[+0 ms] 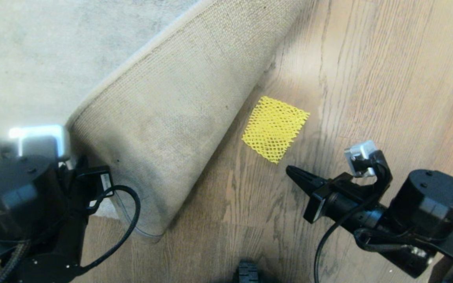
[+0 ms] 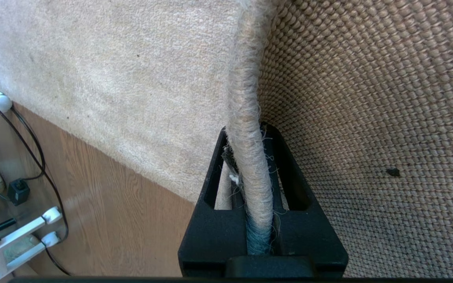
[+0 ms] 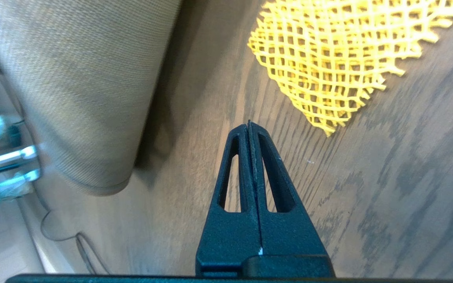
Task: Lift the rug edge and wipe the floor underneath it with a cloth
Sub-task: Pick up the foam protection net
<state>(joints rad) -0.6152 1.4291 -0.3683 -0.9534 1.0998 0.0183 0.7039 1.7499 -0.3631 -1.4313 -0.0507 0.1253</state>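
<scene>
left gripper (image 2: 246, 157) is clamping the rug edge (image 2: 246, 118), jaws pinching the bound border from both sides, pile face on one side, woven backing on the other. in the head view the left arm is sitting at lower left, and the rug corner (image 1: 163, 129) is standing folded up off the floor (image 1: 368, 78), beige coarse-woven backing (image 1: 179, 98) facing the camera, rounded corner hanging low near the bottom of the fold. grey pile side of the rug (image 1: 34, 51) is lying flat at upper left.

yellow mesh cloth (image 1: 274, 128) is lying flat on the wood planks just beside the lifted fold, apart from it, in the exposed strip of floor. a small dark speck (image 2: 392, 171) is sitting on the backing in the left wrist view.

right gripper (image 1: 289, 170) is hovering at lower right, jaws closed with nothing between them, tips pointing toward the near corner of the cloth (image 3: 336, 67) but not touching it. right wrist view is showing the closed tips (image 3: 249, 125) above bare floor (image 3: 387, 204), cloth corner near, rug fold (image 3: 73, 78) off to the side.

black cables (image 2: 34, 157) and a white frame (image 2: 14, 236) are showing on the floor past the rug in the left wrist view.
</scene>
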